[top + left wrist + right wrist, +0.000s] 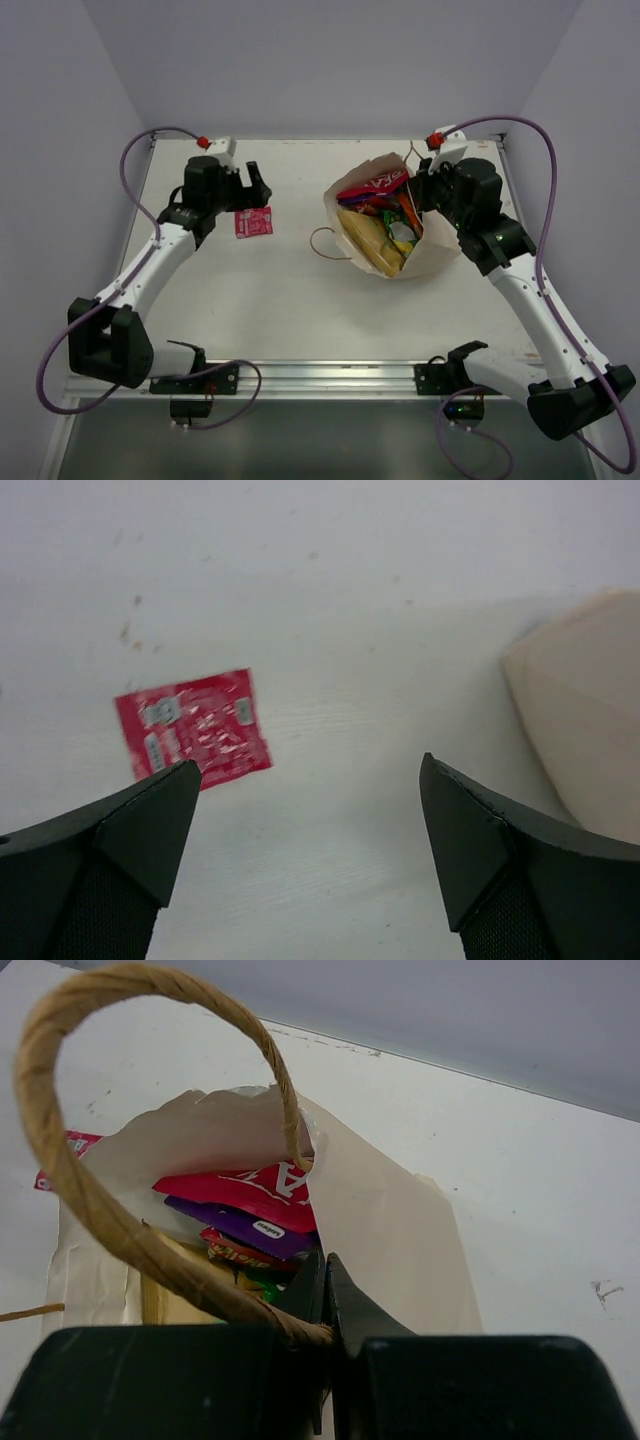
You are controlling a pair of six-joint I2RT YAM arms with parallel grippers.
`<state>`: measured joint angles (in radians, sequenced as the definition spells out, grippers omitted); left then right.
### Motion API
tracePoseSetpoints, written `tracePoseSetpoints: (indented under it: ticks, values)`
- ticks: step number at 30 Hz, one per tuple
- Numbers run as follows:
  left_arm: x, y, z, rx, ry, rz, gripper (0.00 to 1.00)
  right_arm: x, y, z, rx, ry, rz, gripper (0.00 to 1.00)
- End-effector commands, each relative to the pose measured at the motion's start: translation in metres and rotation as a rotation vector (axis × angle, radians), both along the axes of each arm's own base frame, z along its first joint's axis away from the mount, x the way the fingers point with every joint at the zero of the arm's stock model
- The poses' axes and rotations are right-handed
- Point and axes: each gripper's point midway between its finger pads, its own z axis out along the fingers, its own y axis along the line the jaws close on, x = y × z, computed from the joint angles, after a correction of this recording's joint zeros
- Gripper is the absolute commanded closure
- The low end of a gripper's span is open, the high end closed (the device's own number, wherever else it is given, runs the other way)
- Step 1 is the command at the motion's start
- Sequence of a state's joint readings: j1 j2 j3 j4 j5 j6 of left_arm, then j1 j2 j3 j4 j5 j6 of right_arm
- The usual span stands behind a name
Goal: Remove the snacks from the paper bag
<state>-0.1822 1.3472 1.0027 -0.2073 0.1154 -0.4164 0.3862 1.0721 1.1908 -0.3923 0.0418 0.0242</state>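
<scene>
At the right wrist, right end effector [324, 1278] clamped the paper bag [390, 1230] rim, unclear overhead; left end effector [307, 768] gaped near red packet [193, 728].

Paper bag [432, 254]: plain beige-cream, no print. Its string handle [60, 1180]: tan-brown, twisted strands.

Inside the bag:
- Top packet [250, 1188]: red-pink with white lettering.
- Purple packet [232, 1224]: deep purple, small white oval label.
- Chip bag [370, 240]: tan-yellow.
- Green packet [402, 236] and orange packet [407, 207]: partly in view.

Loose packet [193, 728]: red, speckled white print, small pale grey label patches.

Table [300, 310]: white, a few dark scuffs.

Left gripper [310, 780] and right gripper [325, 1272]: black. Arms [150, 270]: white with black joints. Cables [545, 200]: purple.
</scene>
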Motion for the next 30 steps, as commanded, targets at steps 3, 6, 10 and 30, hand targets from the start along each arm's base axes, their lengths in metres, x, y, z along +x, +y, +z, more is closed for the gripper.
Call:
tracePoseSetpoints:
  ticks: [3, 6, 10, 30]
  values:
    - [-0.040, -0.123, 0.112, 0.120, -0.363, -0.484, 0.03, -0.004, -0.002, 0.012, -0.042, -0.035, 0.019, 1.00]
    - [-0.064, -0.174, 0.134, 0.167, -0.471, -0.668, 0.05, -0.004, -0.001, 0.011, -0.049, -0.026, 0.025, 1.00]
    - [-0.078, -0.226, 0.139, 0.250, -0.551, -0.830, 0.09, -0.007, 0.002, 0.012, -0.044, -0.027, 0.051, 1.00]
    - [-0.042, -0.306, 0.078, 0.352, -0.468, -0.939, 0.36, -0.017, 0.015, 0.013, -0.021, -0.021, 0.127, 1.00]
